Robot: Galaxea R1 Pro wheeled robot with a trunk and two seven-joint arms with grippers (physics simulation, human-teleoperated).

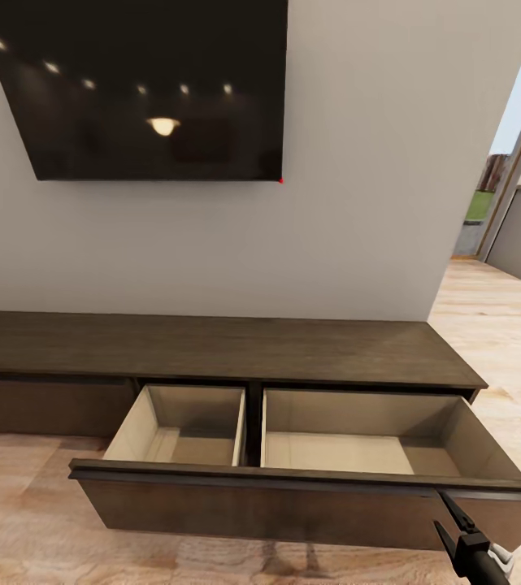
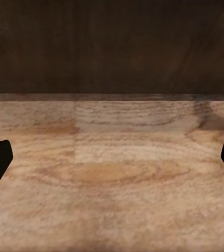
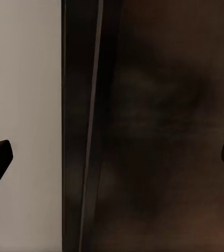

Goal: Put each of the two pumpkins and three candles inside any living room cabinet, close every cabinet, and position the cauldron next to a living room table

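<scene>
Dark-brown cabinet (image 1: 211, 345) with pale beige drawer insides; light wood-grain floor (image 1: 24, 520); black screen (image 1: 142, 85).

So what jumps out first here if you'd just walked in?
The long dark cabinet against the wall, its wide drawer pulled out, pale compartments bare. Above it hangs a big black screen mirroring ceiling lights. The right gripper sits open at the drawer front's right end.

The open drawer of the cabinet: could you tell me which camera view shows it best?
The head view: the cabinet has its drawer pulled out, both pale compartments visible and bare. The right wrist view shows just the drawer's dark front edge close up; the left wrist view shows floor below a dark wooden face.
</scene>
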